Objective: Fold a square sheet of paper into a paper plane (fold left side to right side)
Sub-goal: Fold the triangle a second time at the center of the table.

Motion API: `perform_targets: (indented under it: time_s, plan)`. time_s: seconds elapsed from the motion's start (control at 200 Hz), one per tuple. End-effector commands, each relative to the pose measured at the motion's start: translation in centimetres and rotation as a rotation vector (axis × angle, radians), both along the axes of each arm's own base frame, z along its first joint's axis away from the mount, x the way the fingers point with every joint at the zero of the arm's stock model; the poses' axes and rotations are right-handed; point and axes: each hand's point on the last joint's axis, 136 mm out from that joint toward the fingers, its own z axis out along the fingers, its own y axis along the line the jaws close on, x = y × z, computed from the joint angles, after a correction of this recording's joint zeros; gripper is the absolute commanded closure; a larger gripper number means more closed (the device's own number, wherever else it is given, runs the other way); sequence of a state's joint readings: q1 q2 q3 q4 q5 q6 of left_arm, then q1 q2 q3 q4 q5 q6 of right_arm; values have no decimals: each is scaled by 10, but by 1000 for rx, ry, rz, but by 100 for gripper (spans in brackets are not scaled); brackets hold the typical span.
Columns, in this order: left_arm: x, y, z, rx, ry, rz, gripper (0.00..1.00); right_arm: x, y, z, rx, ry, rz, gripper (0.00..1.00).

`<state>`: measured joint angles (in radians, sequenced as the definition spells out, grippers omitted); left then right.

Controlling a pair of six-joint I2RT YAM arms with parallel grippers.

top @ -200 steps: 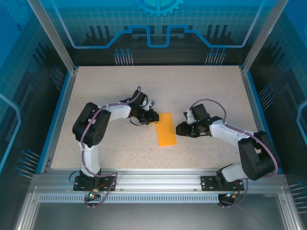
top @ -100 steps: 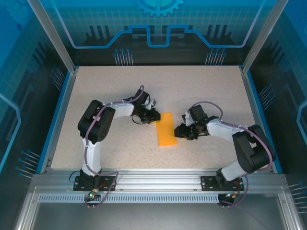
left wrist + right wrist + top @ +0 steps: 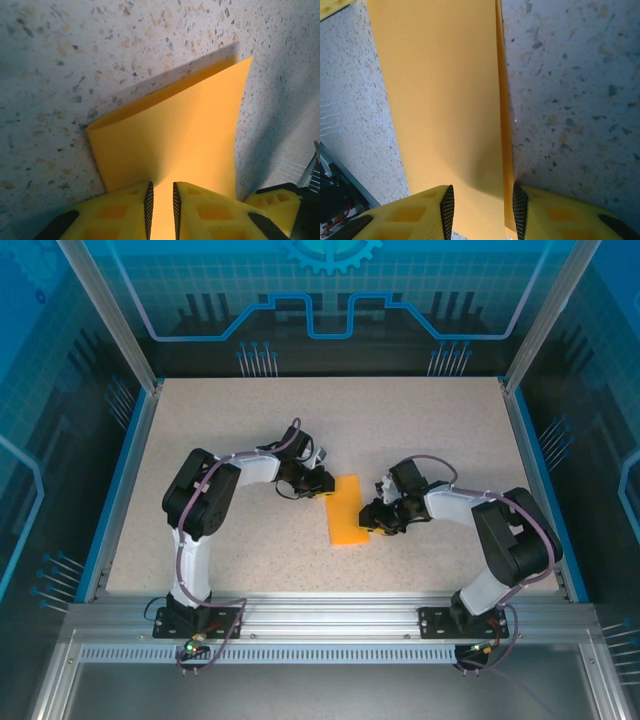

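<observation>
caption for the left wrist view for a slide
Left gripper, jaws a narrow gap apart, at the near edge of the folded orange sheet of paper on the speckled tabletop.

We are looking into a robotics lab cell: aluminium posts point(image 3: 105, 315) and blue circuit-print panels point(image 3: 330, 290) enclose a speckled worktop point(image 3: 400, 420), left arm point(image 3: 195, 505) and right arm point(image 3: 510, 540) bolted to the near rail point(image 3: 330, 612).

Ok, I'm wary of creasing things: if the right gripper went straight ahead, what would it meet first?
The folded orange paper: it lies directly ahead of the right gripper, running out between its parted jaws. Whether they already touch it is unclear.
</observation>
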<state>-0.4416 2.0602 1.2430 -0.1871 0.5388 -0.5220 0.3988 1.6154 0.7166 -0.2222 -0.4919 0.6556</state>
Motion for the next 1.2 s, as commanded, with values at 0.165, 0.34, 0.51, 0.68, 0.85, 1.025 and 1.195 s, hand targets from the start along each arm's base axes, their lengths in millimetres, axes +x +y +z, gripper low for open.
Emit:
perform_targets:
  time_s: [0.165,0.34,0.51,0.68,0.85,1.025,1.195]
  plan:
    - [-5,-1,-2,28,-2,-30,75,20,16,13,89,-56,-13,62]
    - [1,-4,30,2,-86,-59,63,33,18,17,146,-76,-25,62]
    - [-1,0,72,-10,-214,-89,50,44,22,20,171,-79,-20,62]
    - [-31,9,100,3,-338,-132,39,57,22,21,171,-84,-18,62]
    - [-78,2,97,89,-396,-231,33,63,23,17,172,-65,-13,65]
    - [-117,-17,89,194,-446,-329,28,76,22,28,170,-79,-14,78]
    - [-141,-36,83,287,-478,-403,22,75,21,30,155,-57,-5,84]
